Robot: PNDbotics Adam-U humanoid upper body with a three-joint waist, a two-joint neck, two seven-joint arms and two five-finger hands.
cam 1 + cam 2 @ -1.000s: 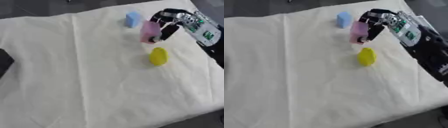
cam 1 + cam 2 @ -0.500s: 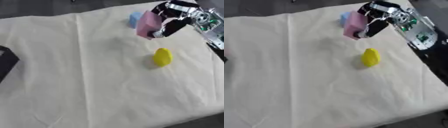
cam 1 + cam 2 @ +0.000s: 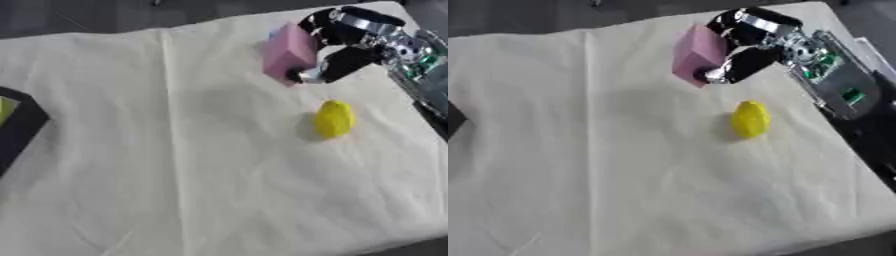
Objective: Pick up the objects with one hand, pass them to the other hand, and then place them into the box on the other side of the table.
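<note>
Cloth, matt plastic and bare metal

A creased, matt cream cloth (image 3: pixel 175 165) covers the worktop. The right hand (image 3: pixel 741 47) is black with shiny silver metal parts; the pink block (image 3: pixel 698 55) in its fingers looks smooth and matt, and the yellow object (image 3: pixel 750 119) just below it has a slight plastic sheen.

Likely lab: cloth-covered table (image 3: pixel 175 165), bare circuit board (image 3: pixel 833 75).
</note>
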